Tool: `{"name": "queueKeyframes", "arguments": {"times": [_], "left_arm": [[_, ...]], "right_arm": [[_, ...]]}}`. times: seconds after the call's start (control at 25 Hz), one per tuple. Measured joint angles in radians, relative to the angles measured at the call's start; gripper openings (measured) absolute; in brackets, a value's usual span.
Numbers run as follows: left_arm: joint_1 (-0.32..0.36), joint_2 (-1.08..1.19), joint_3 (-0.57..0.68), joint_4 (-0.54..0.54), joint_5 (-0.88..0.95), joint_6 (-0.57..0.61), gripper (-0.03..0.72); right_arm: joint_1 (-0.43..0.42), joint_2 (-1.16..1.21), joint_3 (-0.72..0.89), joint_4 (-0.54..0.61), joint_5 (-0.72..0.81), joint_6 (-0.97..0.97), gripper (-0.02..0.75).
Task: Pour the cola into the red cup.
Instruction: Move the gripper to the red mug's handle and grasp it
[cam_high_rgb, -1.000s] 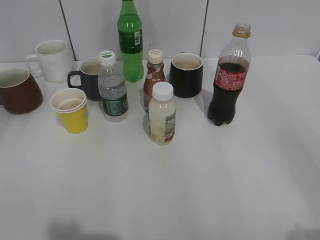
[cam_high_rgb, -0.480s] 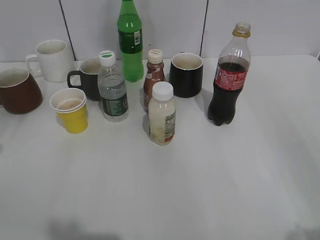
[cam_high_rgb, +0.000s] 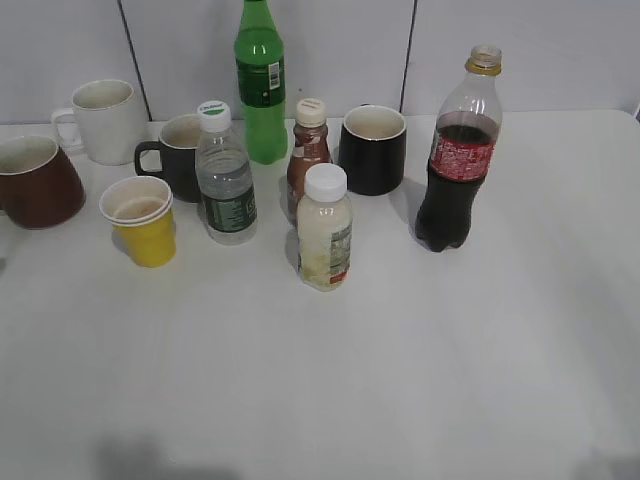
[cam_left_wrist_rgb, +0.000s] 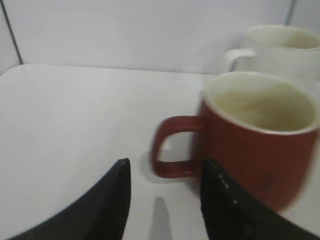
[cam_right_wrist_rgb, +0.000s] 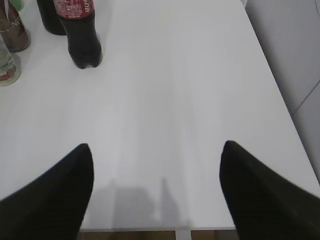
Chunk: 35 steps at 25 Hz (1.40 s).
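While both arms stay out of the exterior view, the table carries this, left to right:
Red cup (cam_high_rgb: 36, 182): far left edge of the table (cam_high_rgb: 400, 370), upright, mouth up, cream inside; in the left wrist view its handle (cam_left_wrist_rgb: 172, 150) points left, toward the camera side
Left gripper (cam_left_wrist_rgb: 165, 200): low, just short of that handle, fingers (cam_left_wrist_rgb: 107, 205) parted with a gap between them, holding nothing
Mugs: four counted, namely the red cup, a white mug (cam_high_rgb: 103, 120) behind it, a grey mug (cam_high_rgb: 178, 155), a black mug (cam_high_rgb: 373, 148)
Paper cup: one, a yellow paper cup (cam_high_rgb: 142, 220), in front of the grey mug
Bottles: five counted, namely a water bottle (cam_high_rgb: 226, 178), a green bottle (cam_high_rgb: 260, 85) at the back, a small brown bottle (cam_high_rgb: 308, 155), a pale drink bottle (cam_high_rgb: 325, 228) in front, and the cola
Cola (cam_high_rgb: 458, 150): right of the group, well apart from the red cup, standing with its long axis vertical, neck up, gold cap visible
Right gripper (cam_right_wrist_rgb: 155, 187): above bare table near the front edge, fingers (cam_right_wrist_rgb: 47, 192) spread wide, empty
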<state>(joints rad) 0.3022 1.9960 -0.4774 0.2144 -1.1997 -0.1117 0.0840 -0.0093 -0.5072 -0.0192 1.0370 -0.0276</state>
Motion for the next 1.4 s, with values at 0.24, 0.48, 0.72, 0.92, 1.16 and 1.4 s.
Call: {"name": "queueKeyframes", "arguments": {"times": [0.24, 0.48, 0.72, 0.92, 1.16, 1.4], "left_arm": [[0.036, 0.118, -0.122, 0.048, -0.003, 0.0, 0.328], [0.036, 0.187, -0.228, 0.096, 0.018, 0.0, 0.326], [0.035, 0.244, -0.289, 0.126, 0.036, 0.0, 0.326], [0.035, 0.289, -0.36, 0.14, 0.04, 0.0, 0.321], [0.032, 0.312, -0.424, 0.18, 0.044, 0.0, 0.149], [0.031, 0.311, -0.429, 0.197, 0.06, 0.003, 0.046]], "right_arm": [[0.0, 0.0, 0.0, 0.0, 0.0, 0.0, 0.589], [0.0, 0.0, 0.0, 0.001, 0.0, 0.0, 0.589], [0.0, 0.0, 0.0, 0.001, 0.0, 0.0, 0.589], [0.0, 0.0, 0.0, 0.001, 0.0, 0.0, 0.589], [0.0, 0.0, 0.0, 0.001, 0.0, 0.0, 0.589], [0.0, 0.0, 0.0, 0.004, 0.0, 0.0, 0.589]]}}
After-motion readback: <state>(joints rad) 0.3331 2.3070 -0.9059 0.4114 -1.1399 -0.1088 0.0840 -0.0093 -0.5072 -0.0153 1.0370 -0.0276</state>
